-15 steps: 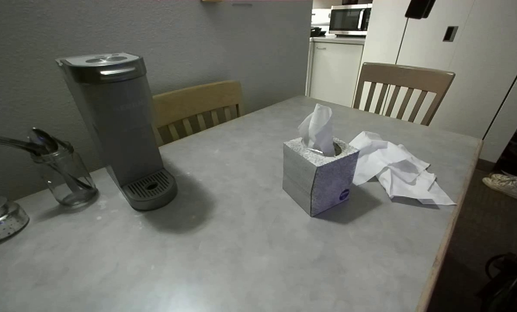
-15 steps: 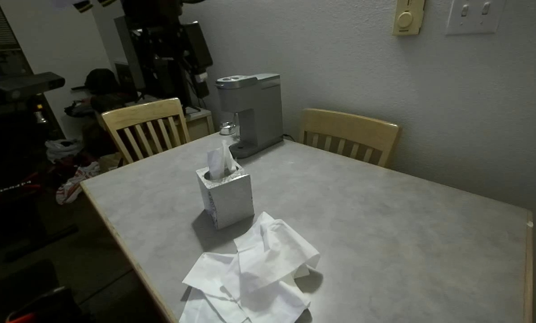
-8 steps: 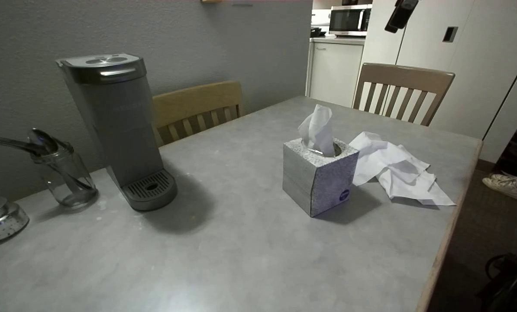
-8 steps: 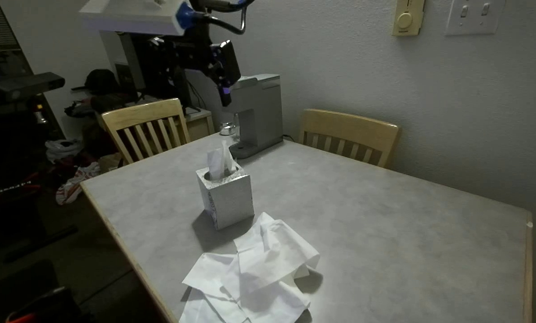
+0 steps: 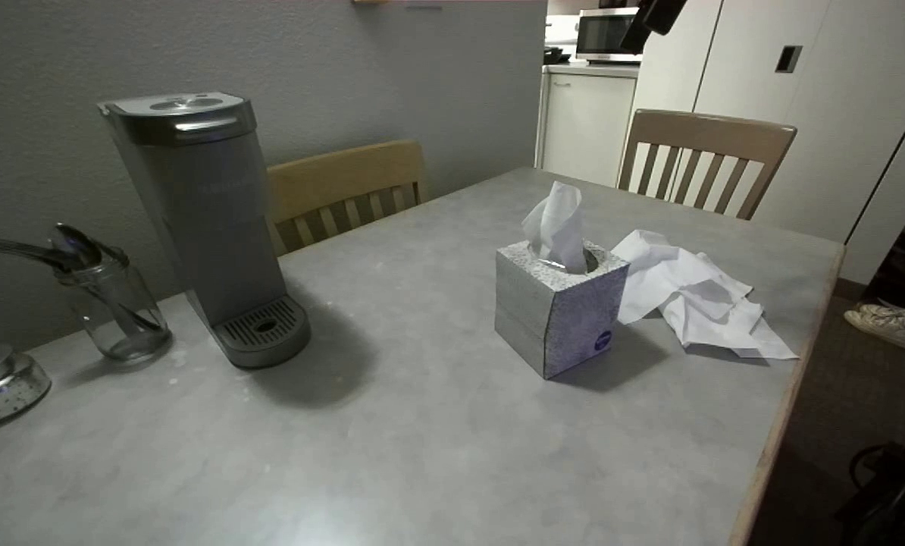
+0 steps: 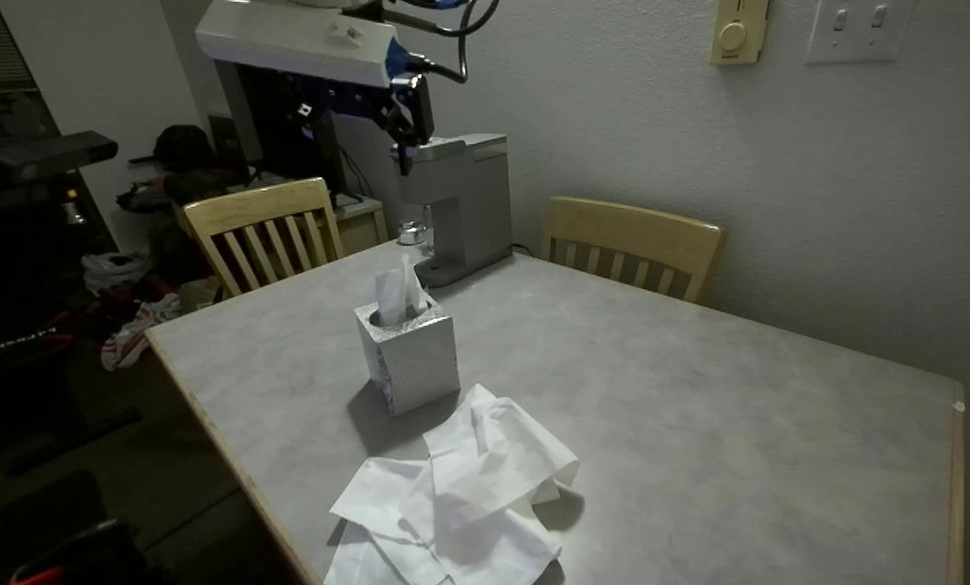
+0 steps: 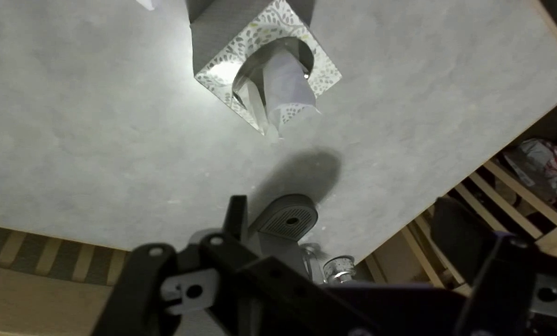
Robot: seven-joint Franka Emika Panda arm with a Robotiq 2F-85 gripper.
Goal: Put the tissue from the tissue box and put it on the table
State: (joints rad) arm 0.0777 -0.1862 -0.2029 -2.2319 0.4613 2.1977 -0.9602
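A white tissue (image 5: 558, 227) sticks up out of the slot of the tissue box (image 5: 581, 326), which stands upright on the grey table (image 5: 422, 440). The tissue (image 6: 400, 292) and the box (image 6: 416, 370) show in both exterior views. In the wrist view the tissue (image 7: 285, 84) and the patterned box top (image 7: 325, 77) lie at the upper middle, beyond my fingertips. My gripper (image 7: 346, 212) is open and empty, its fingers wide apart. It hangs above the table, higher than the box and apart from it; an exterior view shows only dark finger parts (image 5: 653, 19) at the top edge.
Several crumpled white tissues (image 6: 485, 479) lie on the table beside the box. A tall grey coffee maker (image 5: 202, 220), a glass jar with cutlery (image 5: 123, 311) and a small lidded jar (image 5: 1, 387) stand along another edge. Wooden chairs (image 6: 631, 236) surround the table.
The arm has come further into view and tilted, its white link now lower in an exterior view. The fingers have moved left in an exterior view. Box and tissues have not moved.
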